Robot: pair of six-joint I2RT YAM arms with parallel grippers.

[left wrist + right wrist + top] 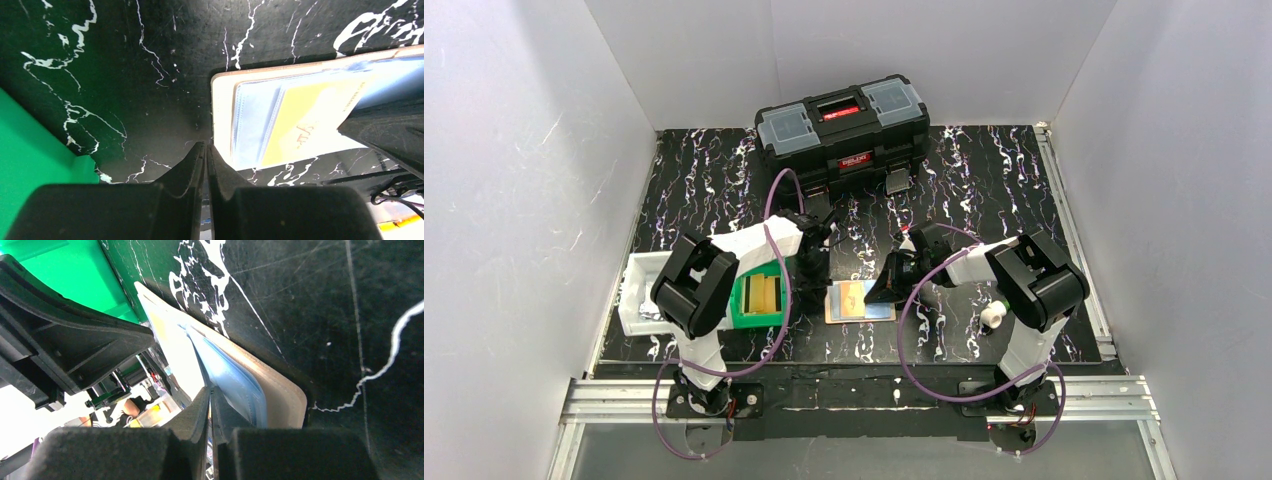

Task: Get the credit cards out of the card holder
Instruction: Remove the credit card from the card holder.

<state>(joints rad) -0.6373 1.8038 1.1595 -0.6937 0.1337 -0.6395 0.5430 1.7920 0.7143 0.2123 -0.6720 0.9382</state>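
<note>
Top external: green bin (754, 322) left of card holder (830, 302), toolbox (842, 130) behind.

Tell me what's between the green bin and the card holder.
Left wrist view: from the green bin, bare table, then the shut left gripper, its tips beside the card holder.

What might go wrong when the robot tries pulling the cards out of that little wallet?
The left gripper is shut beside the edge of the card holder, not on top of it, so the holder might slide along when a card is pulled. The right gripper is shut right at the light blue pocket; whether it has a card is unclear, so it may slip off. The green bin is close by, and the holder could bump it.
</note>
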